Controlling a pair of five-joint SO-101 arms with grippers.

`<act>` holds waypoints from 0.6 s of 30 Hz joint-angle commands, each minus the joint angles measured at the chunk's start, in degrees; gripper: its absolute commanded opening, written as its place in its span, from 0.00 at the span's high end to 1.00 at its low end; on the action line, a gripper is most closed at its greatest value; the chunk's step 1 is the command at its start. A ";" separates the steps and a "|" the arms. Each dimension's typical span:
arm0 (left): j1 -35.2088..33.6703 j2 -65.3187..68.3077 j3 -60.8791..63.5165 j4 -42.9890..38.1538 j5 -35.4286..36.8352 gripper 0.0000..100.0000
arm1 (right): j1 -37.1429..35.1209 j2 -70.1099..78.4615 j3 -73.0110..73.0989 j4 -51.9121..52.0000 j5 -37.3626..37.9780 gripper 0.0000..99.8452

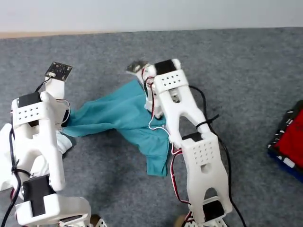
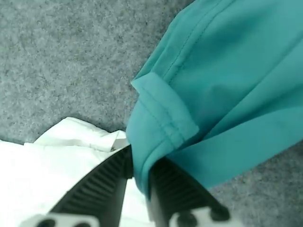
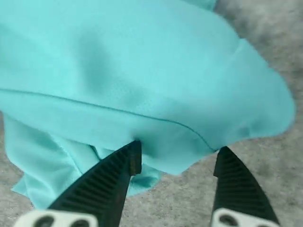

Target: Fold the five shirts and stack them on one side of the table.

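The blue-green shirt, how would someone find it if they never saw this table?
Look at the grey table, then between the left arm and the right arm. The teal shirt lies crumpled there, one edge pinched in the left gripper. Its neighbour is a white shirt, so the teal colour gives it away.
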 commanded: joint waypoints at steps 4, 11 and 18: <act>0.53 -0.79 2.51 -3.08 0.18 0.99 | -0.84 2.07 -1.32 -1.54 -0.79 0.76; 0.53 -0.79 3.56 -3.34 0.18 0.99 | -0.31 2.07 -1.49 -0.66 4.48 0.98; 0.53 -0.79 3.74 -4.40 0.18 0.99 | 2.24 1.98 -7.38 2.51 6.77 0.99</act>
